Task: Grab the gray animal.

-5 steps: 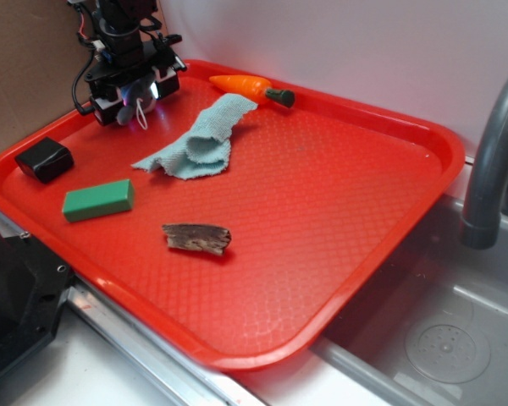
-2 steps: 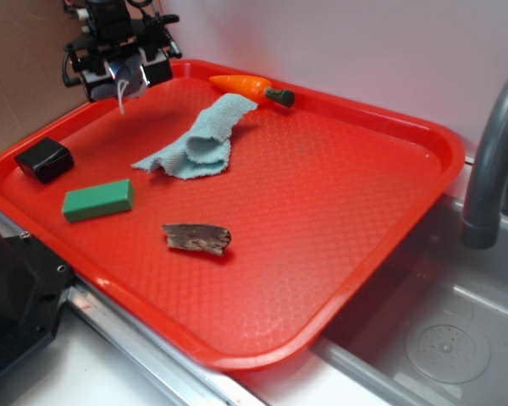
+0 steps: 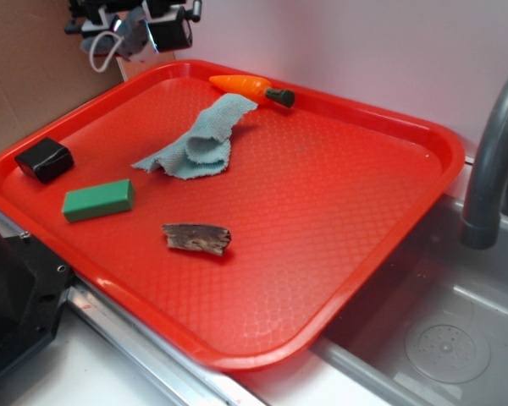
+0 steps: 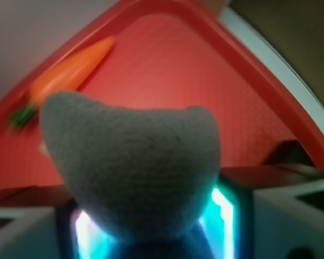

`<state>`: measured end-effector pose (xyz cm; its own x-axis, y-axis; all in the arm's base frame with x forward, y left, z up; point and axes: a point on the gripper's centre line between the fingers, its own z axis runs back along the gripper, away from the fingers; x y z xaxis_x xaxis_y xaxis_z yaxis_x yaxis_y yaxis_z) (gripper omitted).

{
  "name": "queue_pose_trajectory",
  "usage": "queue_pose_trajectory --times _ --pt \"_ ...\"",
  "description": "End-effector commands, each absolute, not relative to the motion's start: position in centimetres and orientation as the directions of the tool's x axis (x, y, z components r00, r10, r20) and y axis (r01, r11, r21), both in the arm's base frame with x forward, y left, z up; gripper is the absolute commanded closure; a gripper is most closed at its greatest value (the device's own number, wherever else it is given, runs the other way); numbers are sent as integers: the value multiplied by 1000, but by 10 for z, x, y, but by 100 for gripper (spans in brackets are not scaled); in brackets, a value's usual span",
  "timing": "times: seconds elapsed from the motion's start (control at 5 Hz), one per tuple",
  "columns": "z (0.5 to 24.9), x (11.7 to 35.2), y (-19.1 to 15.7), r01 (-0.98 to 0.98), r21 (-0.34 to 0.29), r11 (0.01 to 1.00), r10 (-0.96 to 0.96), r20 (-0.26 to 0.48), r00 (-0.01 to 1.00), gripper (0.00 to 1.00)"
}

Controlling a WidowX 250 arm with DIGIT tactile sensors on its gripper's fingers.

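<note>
op: bunny's off the tray now. gray animal point(image 3: 129, 25) is up in the gripper point(image 3: 135, 27), at the top left of the exterior view, above the tray's point(image 3: 423, 135) far left corner. a sec ago it was low down by the tray surface w/ the fingers around it, then partway up, now well clear.

obs: fingers actually closed on it, or just under it?

op: closed on it afaict. wrist cam is filled w/ the gray plush point(image 4: 135, 162), sitting between the two finger blocks, one each side, wide gap, lit teal behind it. white string point(image 3: 102, 57) hangs loose below the gripper in the exterior view.

obs: anything else move?

op: no. carrot point(image 3: 250, 86), blue-gray cloth point(image 3: 199, 139), black block point(image 3: 44, 159), green block point(image 3: 98, 200) and the brown bark piece point(image 3: 196, 238) all sit where they were in the earlier shots. so the lift didn't drag the cloth, which was my worry since it lay close by.

obs: so task done?

op: i'd call the grab basically made: toy came up w/ the arm and nothing's touching the tray under it. only risk i see is the plush being soft, grip could be on fluff rather than body, can't tell how deep it sits from the wrist pic, too blurry. i'd hold the squeeze and not swing fast.
</note>
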<state>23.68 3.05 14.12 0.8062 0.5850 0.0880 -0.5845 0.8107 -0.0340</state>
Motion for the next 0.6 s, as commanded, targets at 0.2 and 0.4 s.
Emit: queue_pose_trajectory --times 0.2,0.4 --pt "209 185 16 -286 -110 952 296 79 952 100" --pt "210 195 34 -369 -97 924 376 62 925 100"
